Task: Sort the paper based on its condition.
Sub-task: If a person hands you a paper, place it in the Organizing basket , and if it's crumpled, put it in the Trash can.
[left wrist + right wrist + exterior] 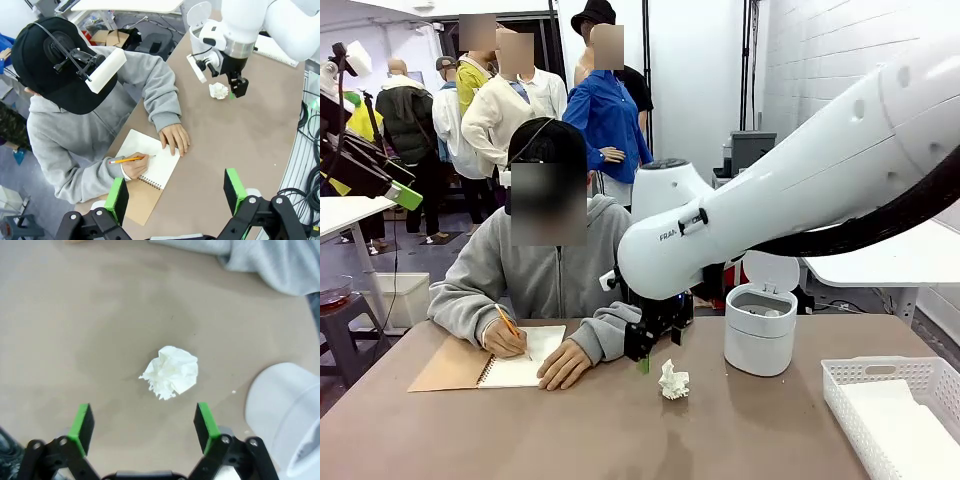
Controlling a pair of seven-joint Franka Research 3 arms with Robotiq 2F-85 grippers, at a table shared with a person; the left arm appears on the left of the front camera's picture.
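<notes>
One crumpled wad of paper (673,380) lay near the middle of the single table (570,430). At the far left were one notebook (525,362) and one pencil (509,326), with one person (550,270) resting two hands on the page: the writing hand (503,342) and the other hand (563,366). One lidded bin (760,335) stood right of the wad. One basket (880,368) sat at the near right, holding flat paper (910,435) whose sheets could not be counted.
</notes>
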